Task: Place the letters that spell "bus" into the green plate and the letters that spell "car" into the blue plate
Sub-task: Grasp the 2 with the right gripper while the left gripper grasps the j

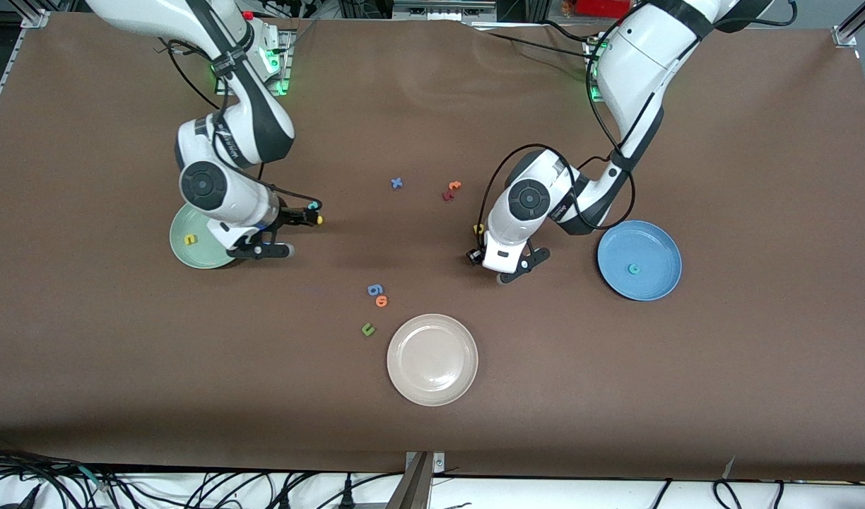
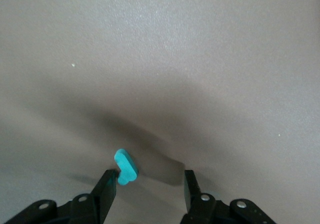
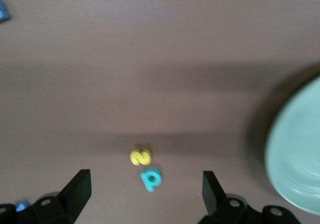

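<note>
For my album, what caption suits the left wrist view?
Left tool part-closed around a small teal letter on the brown table.

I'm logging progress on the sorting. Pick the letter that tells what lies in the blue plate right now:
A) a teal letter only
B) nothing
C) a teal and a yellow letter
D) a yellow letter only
A: the front view shows the blue plate holding a single teal letter and nothing else; the one yellow letter in a plate lies in the green plate.

I see the green plate (image 1: 185, 258) at 9 o'clock on the tabletop (image 1: 687, 382) holding a yellow u (image 1: 189, 240), blue plate (image 1: 658, 279) at 3 holding a teal c (image 1: 634, 268), cream plate (image 1: 432, 360) at 6.
</note>
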`<state>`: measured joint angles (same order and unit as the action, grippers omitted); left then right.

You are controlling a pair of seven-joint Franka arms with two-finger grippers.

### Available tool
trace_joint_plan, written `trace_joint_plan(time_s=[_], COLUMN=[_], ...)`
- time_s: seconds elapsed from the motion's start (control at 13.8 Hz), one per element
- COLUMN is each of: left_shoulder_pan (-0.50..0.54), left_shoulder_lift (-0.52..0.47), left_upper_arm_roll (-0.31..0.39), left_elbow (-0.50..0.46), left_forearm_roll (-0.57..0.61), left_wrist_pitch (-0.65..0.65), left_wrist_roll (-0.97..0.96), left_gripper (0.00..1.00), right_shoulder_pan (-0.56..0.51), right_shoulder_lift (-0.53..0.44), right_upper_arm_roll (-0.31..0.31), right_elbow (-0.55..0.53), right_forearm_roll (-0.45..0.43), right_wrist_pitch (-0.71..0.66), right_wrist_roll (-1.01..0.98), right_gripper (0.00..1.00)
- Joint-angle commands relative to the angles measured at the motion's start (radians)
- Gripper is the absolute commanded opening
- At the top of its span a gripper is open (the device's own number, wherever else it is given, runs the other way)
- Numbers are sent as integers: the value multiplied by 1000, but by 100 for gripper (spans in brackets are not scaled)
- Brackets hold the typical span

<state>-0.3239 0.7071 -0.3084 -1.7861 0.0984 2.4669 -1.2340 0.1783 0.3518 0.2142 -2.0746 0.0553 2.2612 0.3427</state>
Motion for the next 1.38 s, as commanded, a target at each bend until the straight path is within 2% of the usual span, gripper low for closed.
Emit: trace_joint_plan(time_s=[0.0, 0.22, 0.36, 0.58, 0.87, 1.09, 1.31], left_shoulder_pan=[-9, -6, -6, -7, -7, -7, -1], left_shoulder_lift=[-21, -28, -29, -29, -29, -29, -32], left_upper_arm_roll=[11, 9, 9, 9, 11, 12, 11], left_elbow=[-36, -55, -55, -55, -52, -52, -44], left_forearm_roll=[56, 109, 110, 112, 112, 112, 135], left_wrist_pitch=[15, 15, 14, 7, -2, -8, -49], left_wrist_roll=[-28, -48, -48, -48, -45, -44, -48], left_gripper=[51, 49, 49, 37, 31, 31, 34], right_shoulder_pan=[10, 13, 45, 53, 53, 53, 53], right_shoulder_lift=[22, 55, 65, 81, 96, 96, 96], right_upper_arm_roll=[10, 10, 8, 7, 4, -3, -4], right_elbow=[-64, -81, -87, -97, -133, -133, -133], right_forearm_roll=[15, 15, 14, 11, 3, 1, 1], right_wrist_pitch=[113, 133, 159, 187, 247, 245, 242], right_wrist_roll=[4, 9, 65, 70, 68, 65, 65], right_gripper=[98, 89, 88, 83, 77, 64, 40])
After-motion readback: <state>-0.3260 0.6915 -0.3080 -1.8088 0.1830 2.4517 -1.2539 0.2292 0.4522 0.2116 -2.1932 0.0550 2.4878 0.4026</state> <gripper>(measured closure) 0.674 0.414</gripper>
